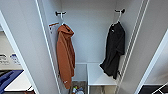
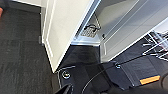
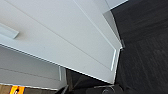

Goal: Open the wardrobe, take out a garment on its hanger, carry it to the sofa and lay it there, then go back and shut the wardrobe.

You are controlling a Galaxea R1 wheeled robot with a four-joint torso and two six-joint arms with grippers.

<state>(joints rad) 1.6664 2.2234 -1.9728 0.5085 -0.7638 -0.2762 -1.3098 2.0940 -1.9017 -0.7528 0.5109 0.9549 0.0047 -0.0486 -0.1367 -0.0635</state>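
The wardrobe [image 1: 90,37] stands open in front of me, both white doors swung out. The garment [image 1: 114,50], black and limp, hangs on the right inside from the thin white hanger [image 1: 117,19], whose hook sits on a dark peg. In the left wrist view the left door's bottom corner [image 2: 65,32] stands over the dark carpet, with a dark bit of my left gripper [image 2: 65,89] below it. The right door [image 3: 62,37] and its small handle [image 3: 8,31] lie close to my right gripper [image 3: 64,89].
A rust-orange hooded garment [image 1: 65,55] hangs on the left inside. A white shelf box [image 1: 96,75] sits low under the black one, and small items [image 1: 77,90] lie on the wardrobe floor. Something blue [image 1: 6,77] shows past the left door. Dark carpet [image 2: 20,55] surrounds the wardrobe.
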